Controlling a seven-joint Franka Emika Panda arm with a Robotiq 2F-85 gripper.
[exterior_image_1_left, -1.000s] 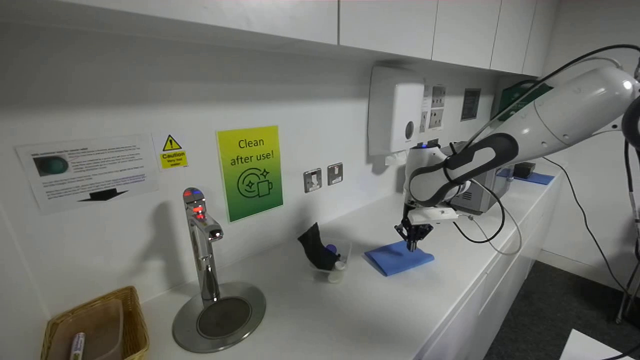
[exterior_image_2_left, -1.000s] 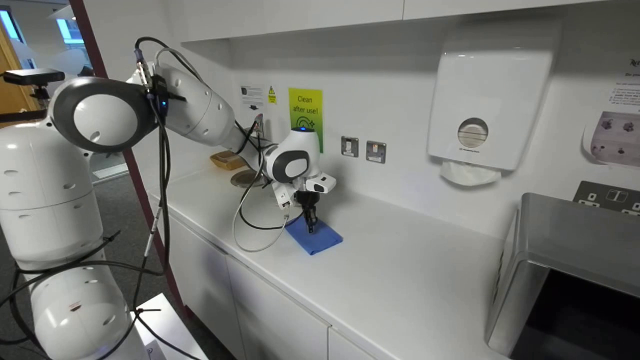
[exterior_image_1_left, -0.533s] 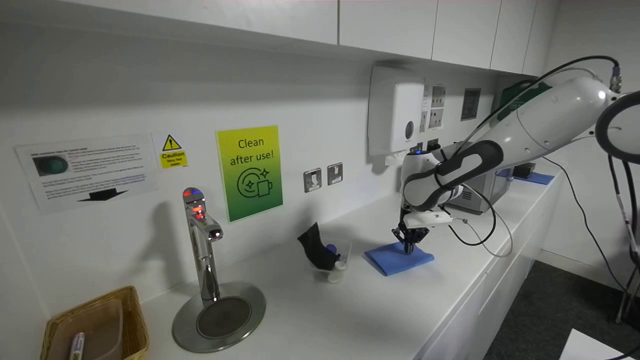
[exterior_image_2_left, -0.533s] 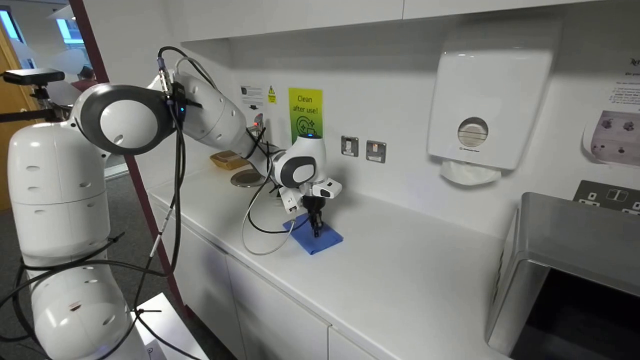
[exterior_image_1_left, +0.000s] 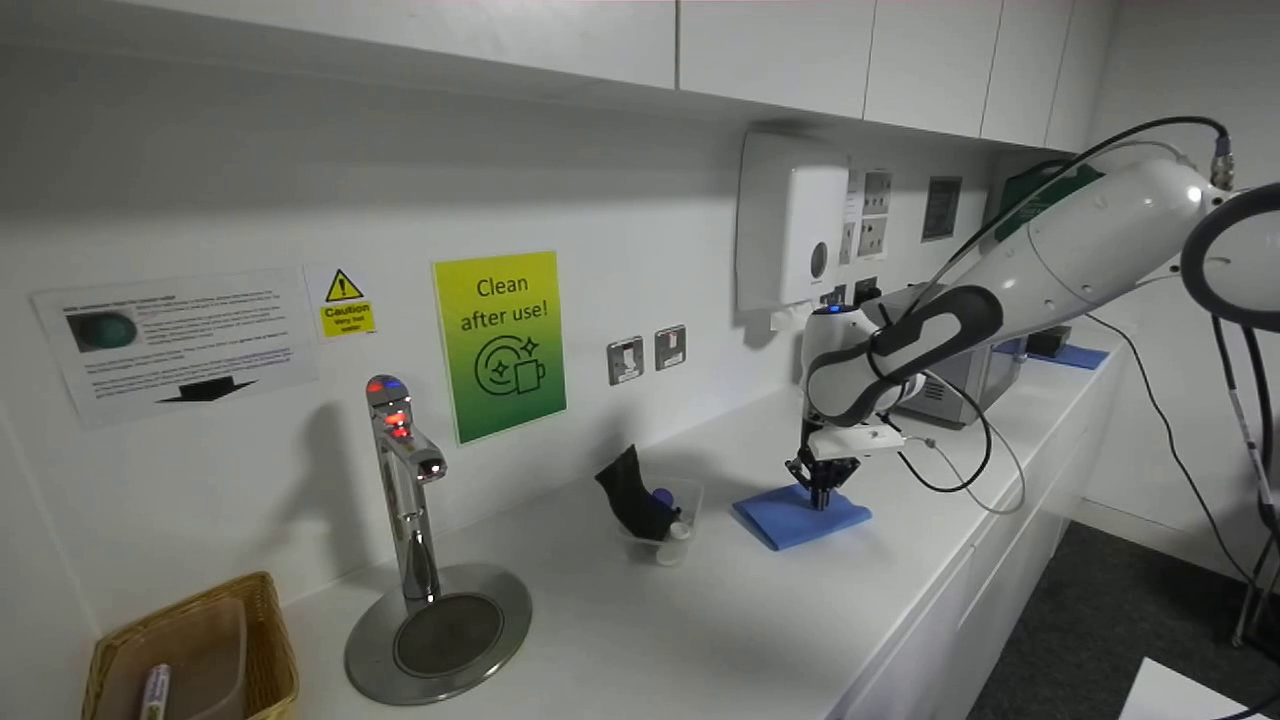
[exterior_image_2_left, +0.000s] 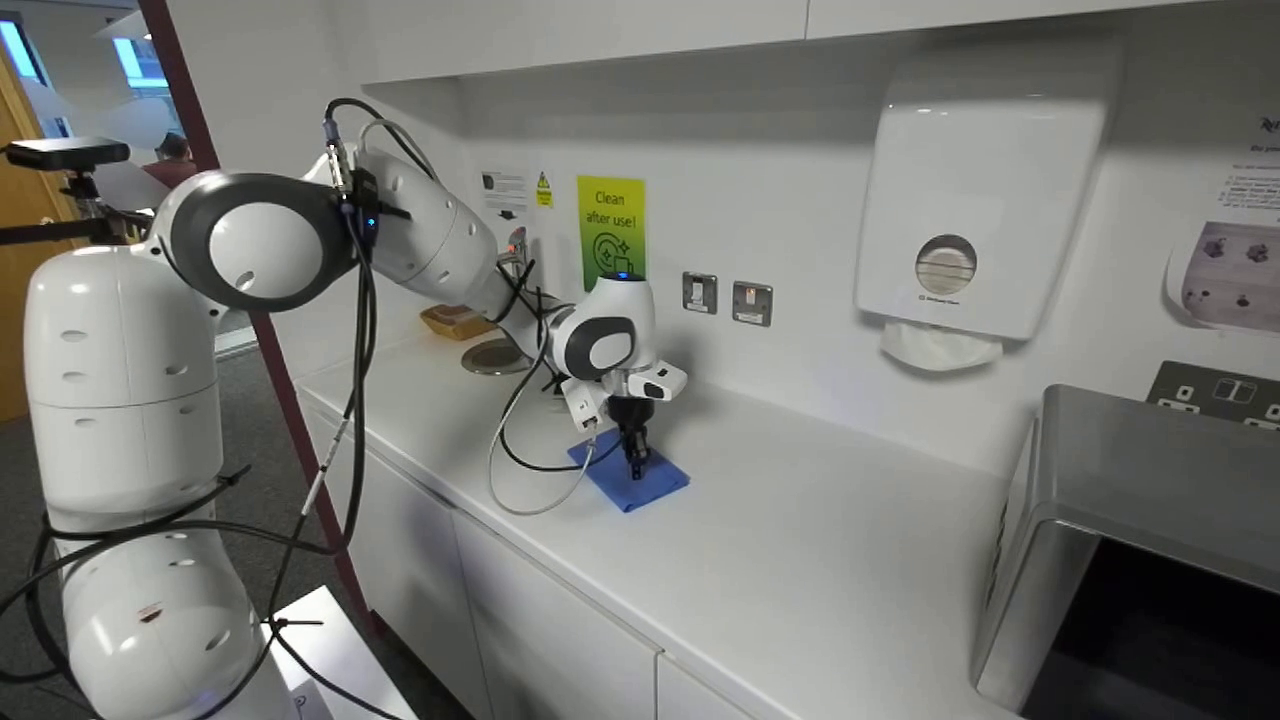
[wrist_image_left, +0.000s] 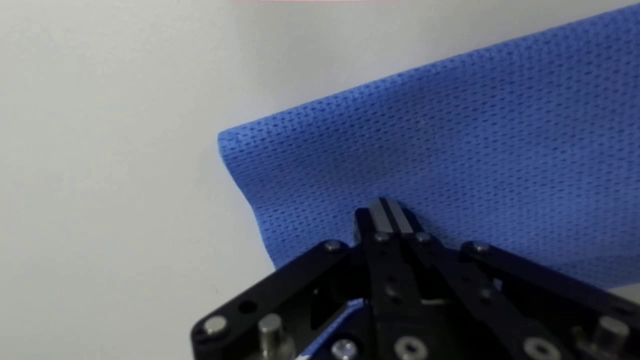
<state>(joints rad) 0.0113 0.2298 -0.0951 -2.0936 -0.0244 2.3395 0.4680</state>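
White worktop, long and smooth, runs beneath a row of flat-fronted white wall cupboards. On it lies a folded blue cloth, flat and roughly four-sided, its fabric marked all over with rows of small dark slits. One long edge is a soft, rounded fold, ending in a blunt corner in the wrist view. Pointing down at the cloth, a black two-fingered gripper has its fingers pressed together, just a thin dark line between their grey pads, the tips meeting the upper face of the cloth.

Writing hangs on the wall behind. A rectangular yellow-to-green poster reads "Clean after use!" above a line drawing of a plate and mug. Beside it, a small yellow-and-white warning label reads "Caution Very hot water", under a triangle with an exclamation mark. Next comes a white printed paper sheet with a bold black arrow; its text is too small to read. On the white plastic paper-towel dispenser, lettering under the round window is too fine to make out.
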